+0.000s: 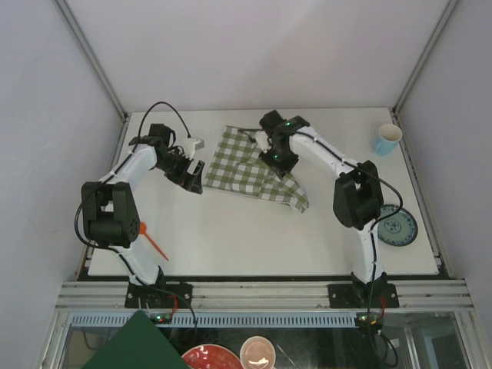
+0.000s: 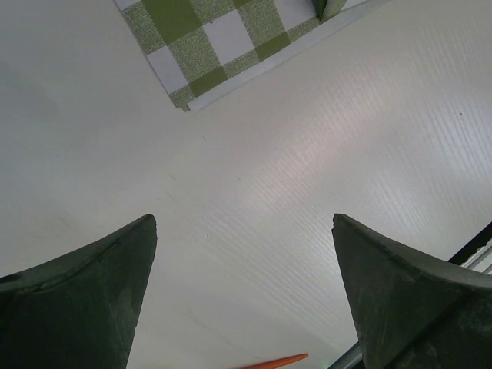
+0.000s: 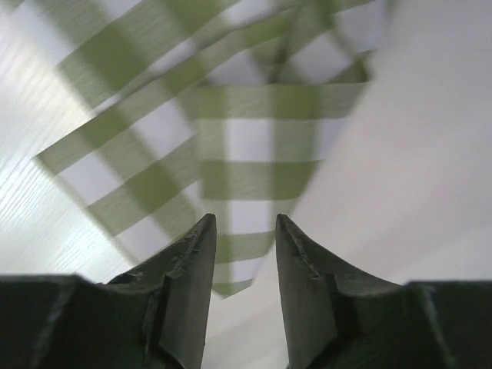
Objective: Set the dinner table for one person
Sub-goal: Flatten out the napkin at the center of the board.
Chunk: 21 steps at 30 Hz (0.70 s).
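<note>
The dinner table (image 1: 231,238) is a wide off-white top. A green-and-white checked cloth (image 1: 250,165) lies rumpled on its far middle. My left gripper (image 1: 196,178) hovers at the cloth's left edge, open, with nothing but bare table (image 2: 307,154) between its fingers. The cloth's corner (image 2: 223,46) shows ahead of it. My right gripper (image 1: 275,159) is over the cloth's upper right part. In the right wrist view its jaws (image 3: 244,221) stand slightly apart, and a blurred corner of the cloth (image 3: 246,146) shows through the gap, not pinched.
A light blue cup (image 1: 387,139) stands at the far right corner. A teal plate (image 1: 400,225) lies at the right edge beside the right arm. An orange utensil (image 1: 156,244) lies near the left arm's base. Below the front rail sit a red bowl (image 1: 207,357) and a pink bowl (image 1: 257,352).
</note>
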### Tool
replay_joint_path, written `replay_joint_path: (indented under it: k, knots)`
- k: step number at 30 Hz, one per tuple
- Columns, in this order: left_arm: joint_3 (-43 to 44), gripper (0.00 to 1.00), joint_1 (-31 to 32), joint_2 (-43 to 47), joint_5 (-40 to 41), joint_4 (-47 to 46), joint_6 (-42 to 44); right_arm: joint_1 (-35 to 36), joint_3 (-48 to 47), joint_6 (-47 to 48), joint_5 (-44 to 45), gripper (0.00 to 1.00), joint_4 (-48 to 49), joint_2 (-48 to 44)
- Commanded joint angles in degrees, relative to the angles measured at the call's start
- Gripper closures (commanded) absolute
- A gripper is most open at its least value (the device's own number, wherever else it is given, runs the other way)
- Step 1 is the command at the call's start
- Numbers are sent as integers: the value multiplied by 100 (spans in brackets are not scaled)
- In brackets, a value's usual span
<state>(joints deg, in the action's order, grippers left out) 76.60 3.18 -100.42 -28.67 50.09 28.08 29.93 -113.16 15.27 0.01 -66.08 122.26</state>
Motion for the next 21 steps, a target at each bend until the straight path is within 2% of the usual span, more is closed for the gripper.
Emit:
replay_joint_path:
  k: [1, 6, 11, 14, 21]
  knots:
    - [-140, 0, -50, 260, -72, -104, 102, 873, 917, 86, 844, 62, 819, -1087]
    - [-93, 0, -53, 230, -53, -111, 93, 1528, 1555, 17, 1548, 60, 1087, -1286]
    - [-129, 0, -50, 286, -74, -109, 119, 1844, 2060, 107, 1953, 58, 1444, -1131]
    - [-131, 0, -53, 312, -104, -98, 123, 1841, 2094, 236, 2125, 58, 1627, -974]
    - [-151, 0, -69, 314, -103, -98, 146, 2115, 1794, 149, 2437, 52, 1363, -753]
